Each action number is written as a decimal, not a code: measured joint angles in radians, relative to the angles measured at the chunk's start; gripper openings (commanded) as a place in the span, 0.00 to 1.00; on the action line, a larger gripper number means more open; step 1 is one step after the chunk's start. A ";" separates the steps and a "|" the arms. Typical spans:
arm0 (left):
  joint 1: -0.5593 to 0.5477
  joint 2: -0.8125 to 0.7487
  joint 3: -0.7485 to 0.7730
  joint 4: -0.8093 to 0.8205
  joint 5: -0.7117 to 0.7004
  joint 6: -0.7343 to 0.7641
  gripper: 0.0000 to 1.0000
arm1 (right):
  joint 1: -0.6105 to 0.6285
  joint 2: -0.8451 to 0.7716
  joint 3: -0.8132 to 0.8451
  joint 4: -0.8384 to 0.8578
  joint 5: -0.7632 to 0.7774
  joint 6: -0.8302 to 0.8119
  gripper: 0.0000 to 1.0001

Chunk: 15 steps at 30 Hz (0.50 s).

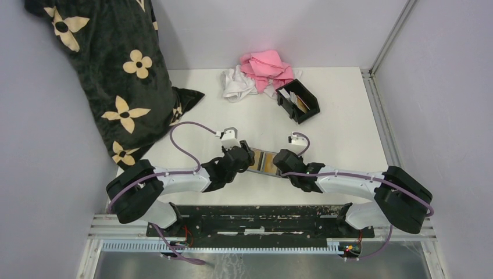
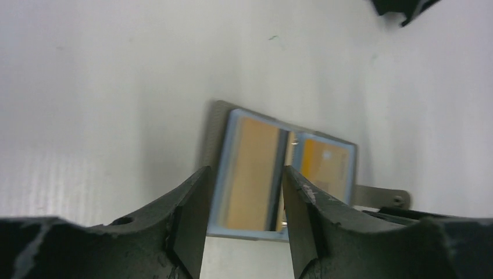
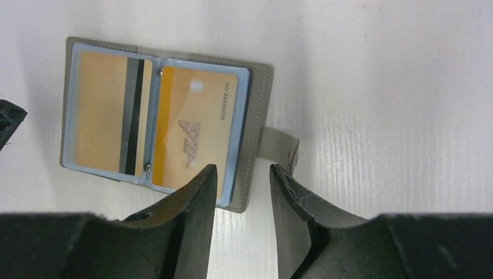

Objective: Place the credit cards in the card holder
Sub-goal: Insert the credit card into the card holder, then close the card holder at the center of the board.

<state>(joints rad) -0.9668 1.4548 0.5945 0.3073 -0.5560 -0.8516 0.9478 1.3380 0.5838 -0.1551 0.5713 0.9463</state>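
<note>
The left hand [image 2: 244,180] is open, its fingers spread over the left half of a grey wallet [image 3: 256,87] lying unfolded on the table [image 1: 349,133], with two tan cards [image 3: 192,128] in its sleeves. The right hand [image 3: 243,174], also open and empty, hovers at the wallet's right edge. The black box stands well beyond the right hand

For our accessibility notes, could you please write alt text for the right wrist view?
An open grey wallet lies flat on the white table, holding an orange VIP card and another card turned stripe-side up. The open right gripper is poised at its near edge.
</note>
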 measured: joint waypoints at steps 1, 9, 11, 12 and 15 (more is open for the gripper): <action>0.007 -0.005 -0.017 -0.010 -0.008 -0.003 0.60 | 0.000 0.000 -0.004 0.003 -0.004 0.005 0.46; 0.082 0.018 -0.126 0.000 0.013 -0.030 0.64 | -0.001 -0.001 -0.045 0.009 -0.023 0.040 0.46; 0.092 0.024 -0.137 0.044 0.029 -0.031 0.64 | -0.001 -0.010 -0.055 0.008 -0.029 0.048 0.47; 0.096 0.029 -0.139 0.060 0.036 -0.031 0.64 | -0.001 -0.016 -0.061 0.008 -0.029 0.051 0.47; 0.105 0.056 -0.144 0.129 0.066 -0.030 0.64 | -0.001 -0.034 -0.080 0.009 -0.029 0.060 0.49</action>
<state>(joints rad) -0.8623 1.5105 0.4507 0.4366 -0.4904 -0.8818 0.9466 1.3041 0.5041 -0.1459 0.5423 1.0058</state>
